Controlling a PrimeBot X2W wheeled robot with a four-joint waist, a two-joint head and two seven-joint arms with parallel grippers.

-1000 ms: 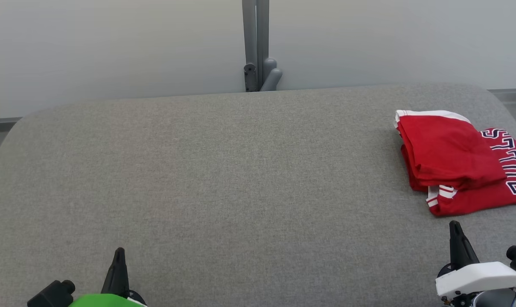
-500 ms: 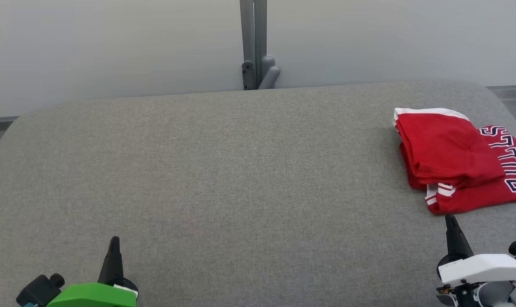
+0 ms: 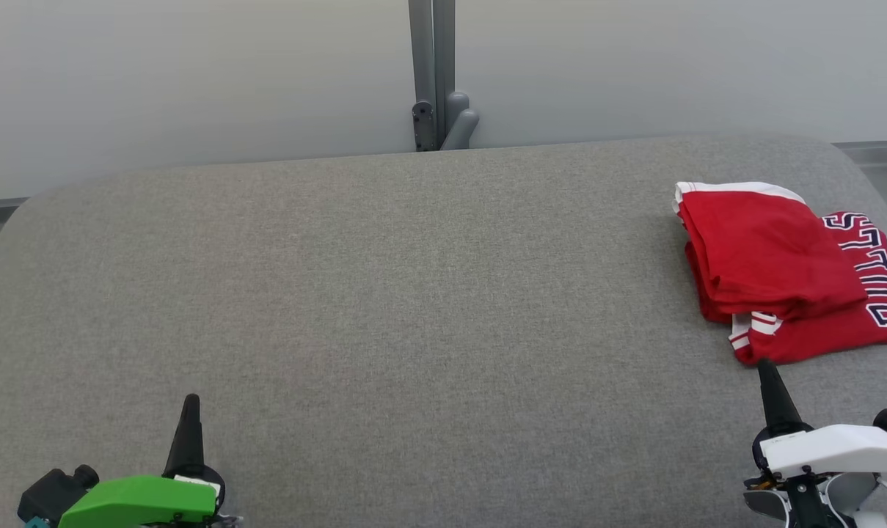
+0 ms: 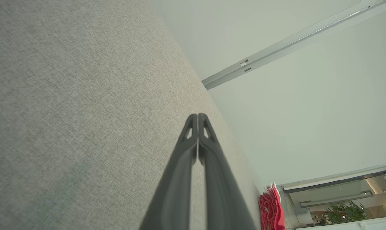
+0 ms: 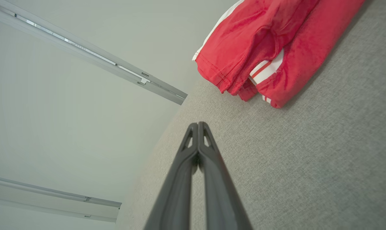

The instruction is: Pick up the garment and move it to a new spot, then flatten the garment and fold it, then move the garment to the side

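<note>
The garment (image 3: 780, 271) is a red jersey with white trim and dark lettering, lying folded at the right edge of the grey padded table (image 3: 384, 293). My right gripper (image 3: 766, 364) is shut and empty at the lower right, its tip just short of the garment's near edge. In the right wrist view the garment (image 5: 269, 54) lies ahead and to the right of the shut right gripper (image 5: 198, 123). My left gripper (image 3: 191, 400) is shut and empty at the lower left, far from the garment. The left wrist view shows the left gripper (image 4: 197, 115) over the cloth surface, with the garment (image 4: 271, 210) small at the far end.
A pale wall runs behind the table, with a grey upright post and bracket (image 3: 436, 110) at its middle. The table's far edge and rounded corners are in view. The whole middle and left of the table surface is bare cloth.
The head camera has tilted slightly, shifting the scene. Both grippers sit a little higher in the view than before, the right tip closer to the garment. The garment lies as it did.
</note>
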